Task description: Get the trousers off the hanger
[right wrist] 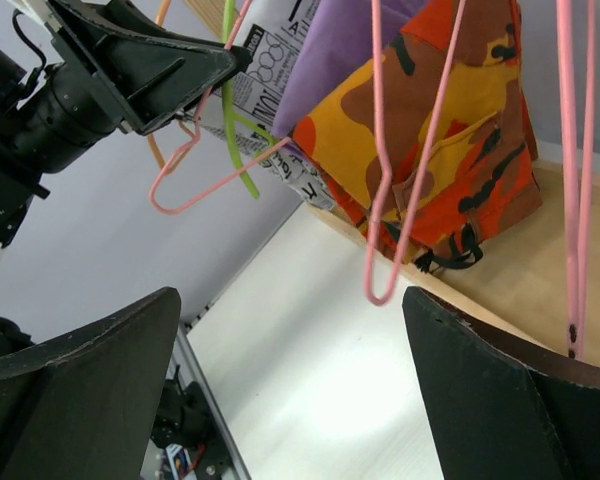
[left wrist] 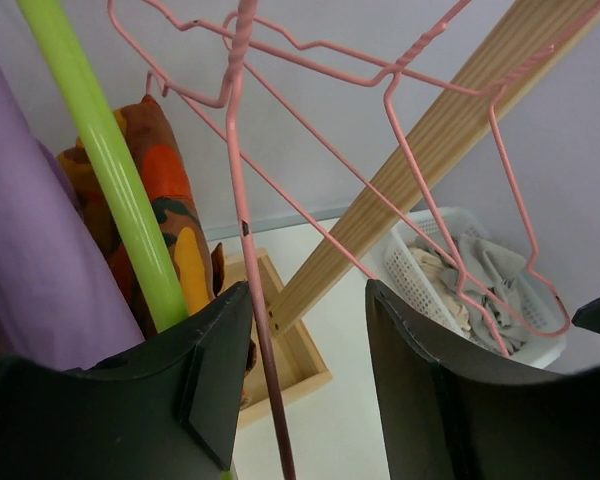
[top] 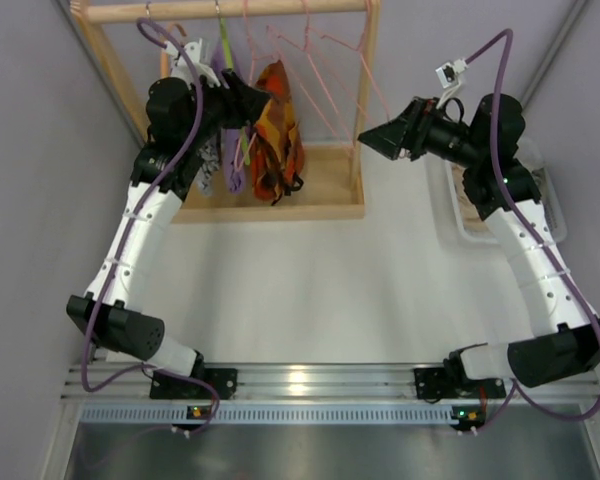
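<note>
The orange camouflage trousers (top: 277, 130) hang from the wooden rack's rail (top: 230, 10), among pink wire hangers (top: 320, 60). My left gripper (top: 258, 98) is raised against the trousers' top left. In the left wrist view it (left wrist: 308, 300) is open, with one pink hanger wire (left wrist: 248, 230) running between the jaws close to the left finger. The trousers (left wrist: 160, 190) show behind a green hanger (left wrist: 110, 170). My right gripper (top: 368, 138) hovers to the right of the rack, open and empty (right wrist: 292, 300), facing the trousers (right wrist: 450, 130).
A purple garment (left wrist: 30, 260) and a black-and-white printed one (right wrist: 270, 60) hang left of the trousers. The rack's wooden base (top: 320, 195) and right post (top: 365, 90) stand between the arms. A white basket (left wrist: 420, 270) of clothes sits at the right.
</note>
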`<act>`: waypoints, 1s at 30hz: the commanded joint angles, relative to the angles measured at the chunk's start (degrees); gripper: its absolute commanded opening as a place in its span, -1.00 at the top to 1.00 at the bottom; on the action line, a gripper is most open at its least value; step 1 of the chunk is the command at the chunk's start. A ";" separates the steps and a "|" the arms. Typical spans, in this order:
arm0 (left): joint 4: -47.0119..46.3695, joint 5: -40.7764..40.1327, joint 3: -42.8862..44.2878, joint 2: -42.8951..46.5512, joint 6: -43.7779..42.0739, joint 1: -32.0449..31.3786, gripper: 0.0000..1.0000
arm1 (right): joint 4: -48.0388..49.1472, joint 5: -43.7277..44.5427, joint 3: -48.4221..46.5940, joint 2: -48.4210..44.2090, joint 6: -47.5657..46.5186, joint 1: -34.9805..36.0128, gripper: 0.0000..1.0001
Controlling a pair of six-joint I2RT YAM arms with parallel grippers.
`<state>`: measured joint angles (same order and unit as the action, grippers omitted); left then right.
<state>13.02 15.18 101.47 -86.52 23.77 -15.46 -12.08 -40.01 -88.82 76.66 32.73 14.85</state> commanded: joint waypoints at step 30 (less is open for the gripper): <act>-0.53 -3.05 9.44 -9.90 3.65 -2.11 1.00 | 2.50 0.02 3.03 -2.84 -1.18 -0.79 -0.91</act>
<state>14.96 10.28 108.05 -95.39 27.16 -17.23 -12.03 -39.90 -85.52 75.81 32.51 14.46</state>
